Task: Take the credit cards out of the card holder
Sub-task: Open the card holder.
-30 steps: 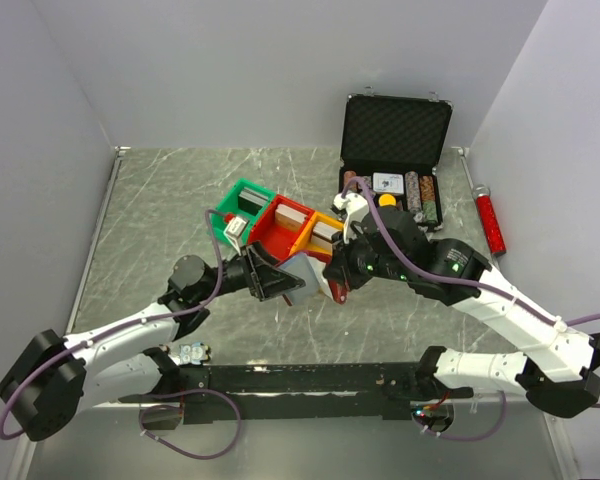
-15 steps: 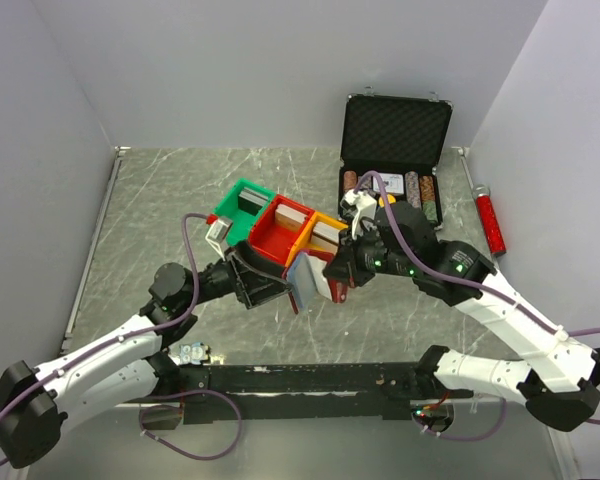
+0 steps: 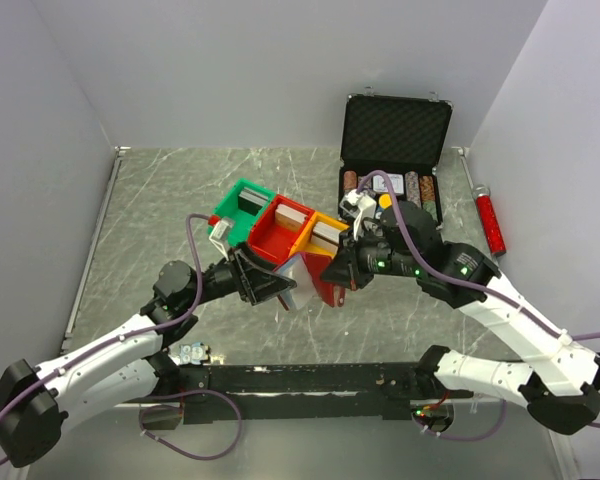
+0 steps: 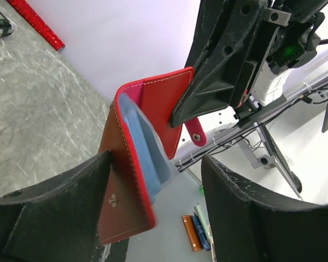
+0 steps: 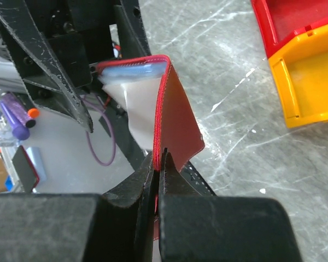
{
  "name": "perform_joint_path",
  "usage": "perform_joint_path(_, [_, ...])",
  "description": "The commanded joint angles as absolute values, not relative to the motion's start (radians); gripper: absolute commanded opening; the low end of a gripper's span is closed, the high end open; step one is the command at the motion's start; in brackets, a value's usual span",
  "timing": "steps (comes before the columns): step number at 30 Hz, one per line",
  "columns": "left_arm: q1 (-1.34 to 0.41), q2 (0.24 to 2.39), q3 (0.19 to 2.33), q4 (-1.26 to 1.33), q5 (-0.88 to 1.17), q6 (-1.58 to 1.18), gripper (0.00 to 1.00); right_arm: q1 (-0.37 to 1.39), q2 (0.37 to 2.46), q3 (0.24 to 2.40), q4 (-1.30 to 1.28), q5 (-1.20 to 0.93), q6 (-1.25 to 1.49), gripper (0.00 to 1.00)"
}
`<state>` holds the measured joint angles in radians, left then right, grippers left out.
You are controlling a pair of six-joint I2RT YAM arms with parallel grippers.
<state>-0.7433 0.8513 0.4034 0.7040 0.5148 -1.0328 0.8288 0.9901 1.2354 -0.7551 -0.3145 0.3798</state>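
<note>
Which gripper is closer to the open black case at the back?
Right. The right gripper, shut on the card holder, is in front of the black case, slightly left; the left gripper is further left, beyond the card holder.

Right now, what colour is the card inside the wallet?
Pale blue card; left wrist view.

In the card holder (image 4: 159, 101) sit credit cards (image 4: 150, 155), bins (image 3: 277, 228) behind.

Reaching in from 1 o'clock, the right gripper (image 4: 179, 113) is pinching one flap of the open card holder (image 4: 120, 191), credit cards (image 4: 152, 150) are showing in its fold, and the left gripper (image 4: 157, 164) is straddling it from 6 o'clock, fingers apart.
</note>
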Motion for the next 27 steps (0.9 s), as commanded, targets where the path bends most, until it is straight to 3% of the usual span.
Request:
perform_joint_path(1, [-0.747, 0.821, 0.405, 0.727, 0.502, -1.023, 0.74, 0.798, 0.96, 1.22, -0.681, -0.37, 0.402, 0.0])
perform_joint_path(15, [-0.749, 0.761, 0.422, 0.657, 0.511, -1.012, 0.71, 0.723, 0.95, 1.146, -0.618, -0.468, 0.426, 0.0])
perform_joint_path(27, [-0.749, 0.793, 0.42, 0.689, 0.531, -1.012, 0.4, 0.713, 0.943, 1.151, -0.621, -0.48, 0.426, 0.0])
